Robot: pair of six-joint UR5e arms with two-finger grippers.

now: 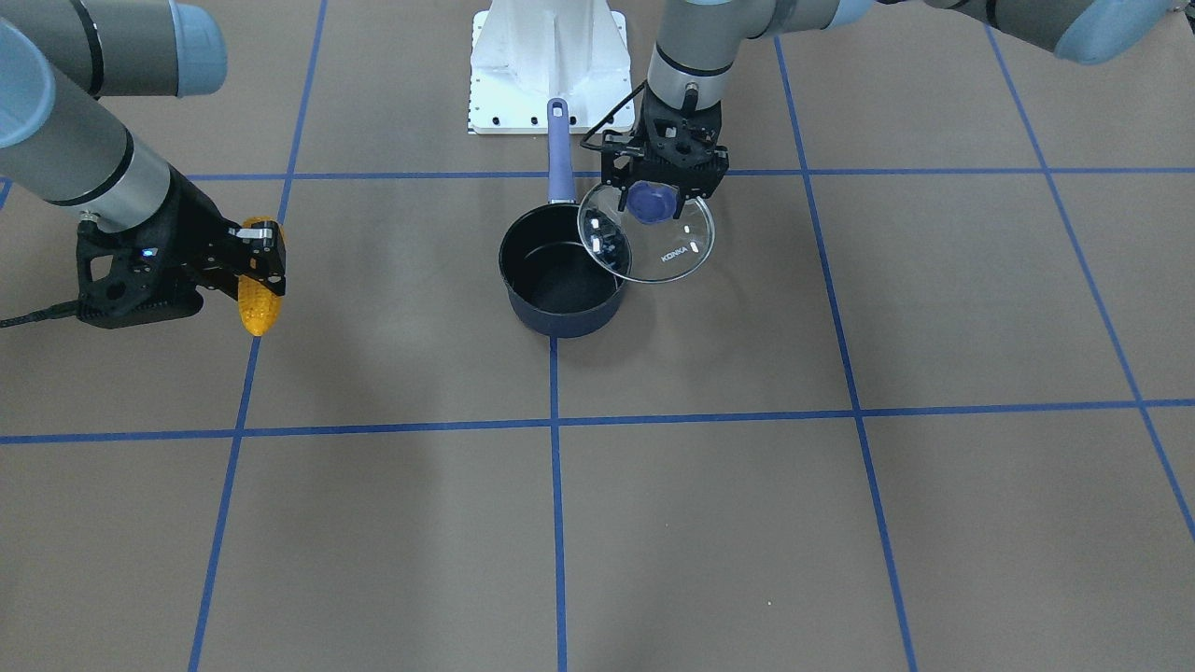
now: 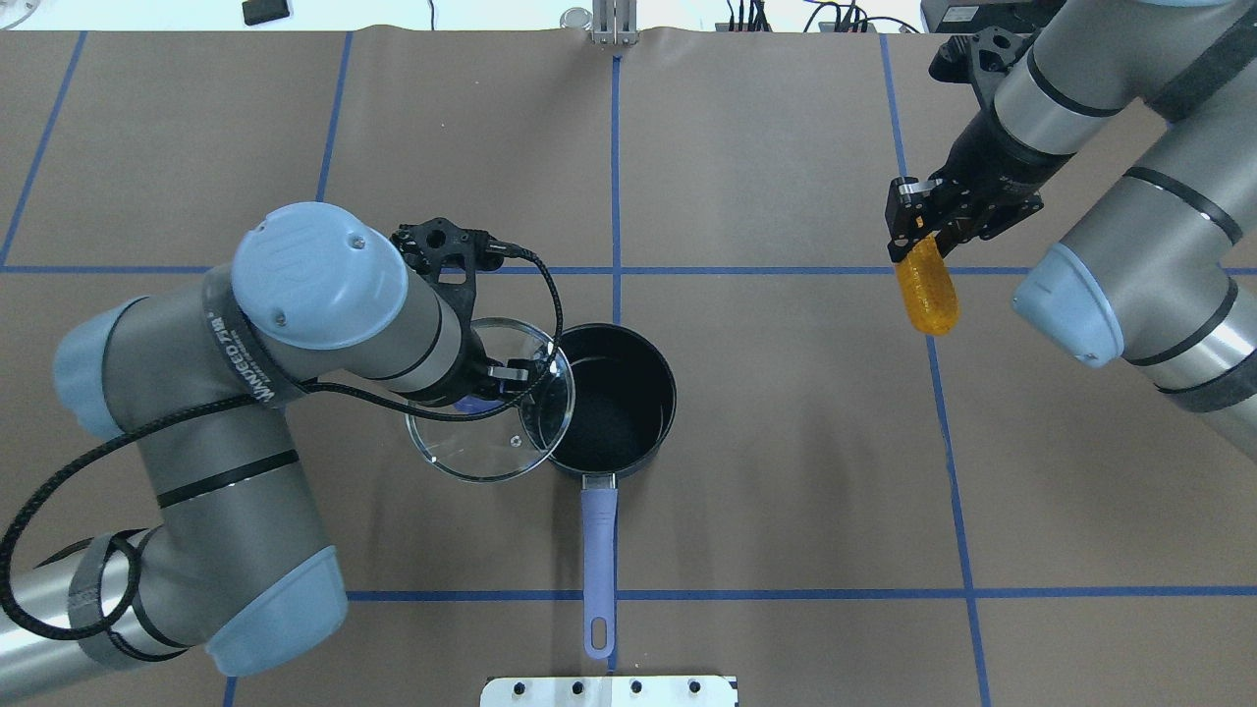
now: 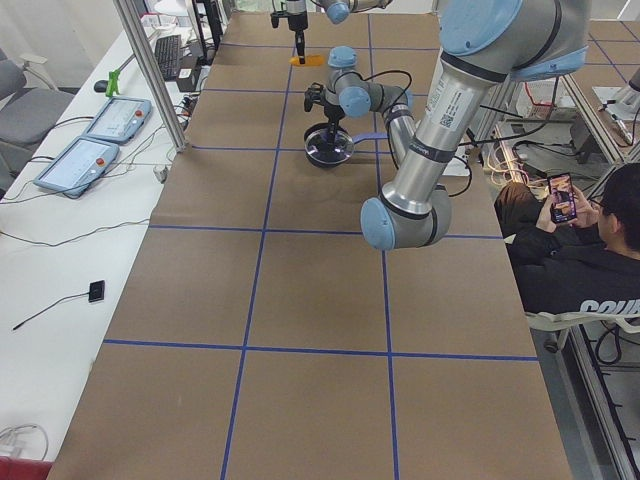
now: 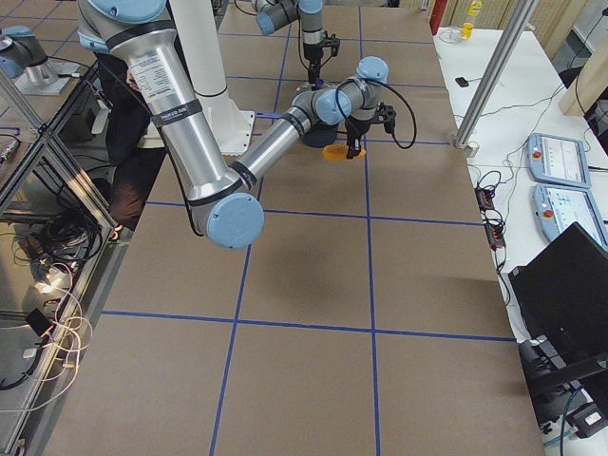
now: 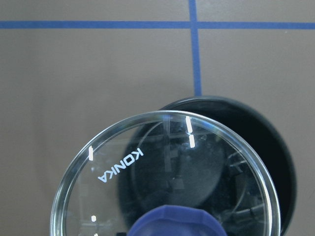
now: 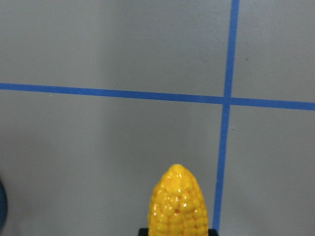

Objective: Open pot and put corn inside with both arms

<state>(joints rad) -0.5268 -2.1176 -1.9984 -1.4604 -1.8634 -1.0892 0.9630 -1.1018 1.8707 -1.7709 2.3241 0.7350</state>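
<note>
Corn [image 6: 178, 206] pokes up from the right wrist view's bottom edge, pinched at its thick end by the right claw [image 2: 911, 228] over the tabletop [image 2: 786, 471], well apart from the pot [image 2: 628, 422]. The left claw [image 1: 656, 196] pinches the blue knob [image 1: 651, 202] of the glass lid [image 1: 680, 254], which partly overlaps the open pot's rim.
</note>
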